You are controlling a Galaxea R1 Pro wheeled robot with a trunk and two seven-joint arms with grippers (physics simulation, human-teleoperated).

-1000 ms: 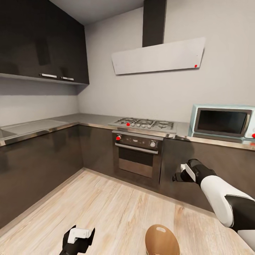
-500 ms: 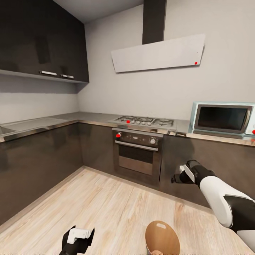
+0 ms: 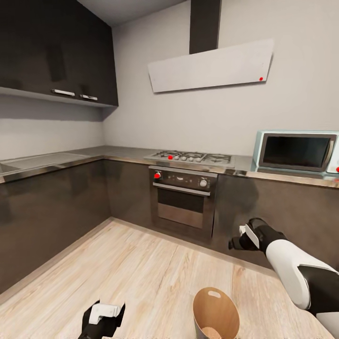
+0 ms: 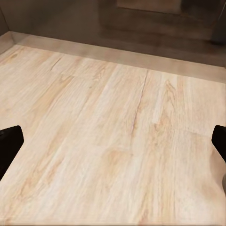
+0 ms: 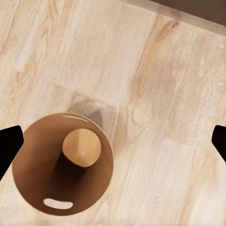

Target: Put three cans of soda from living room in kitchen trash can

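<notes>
The trash can (image 3: 215, 313), grey outside and brown inside, stands on the pale wood floor at the lower edge of the head view. From above, the trash can (image 5: 33, 188) shows its oval handle slot and a paler round patch deep inside; I cannot tell what that patch is. My right gripper (image 3: 237, 241) hangs open above and beyond it, in front of the dark cabinets, and the open right gripper (image 5: 113, 141) holds nothing. My left gripper (image 3: 104, 314) is low over the floor, and the left gripper (image 4: 113, 146) is open and empty. The soda cans are out of view.
Dark grey cabinets (image 3: 56, 212) run along the left and back walls. A steel oven (image 3: 183, 202) with a red knob sits under the gas hob (image 3: 193, 157). A pale blue microwave (image 3: 296, 151) stands on the counter at the right. Open wood floor (image 3: 150, 273) lies ahead.
The whole head view has shifted, so the camera moved; more of the trash can now shows at the lower edge. Both arms keep about the same pose.
</notes>
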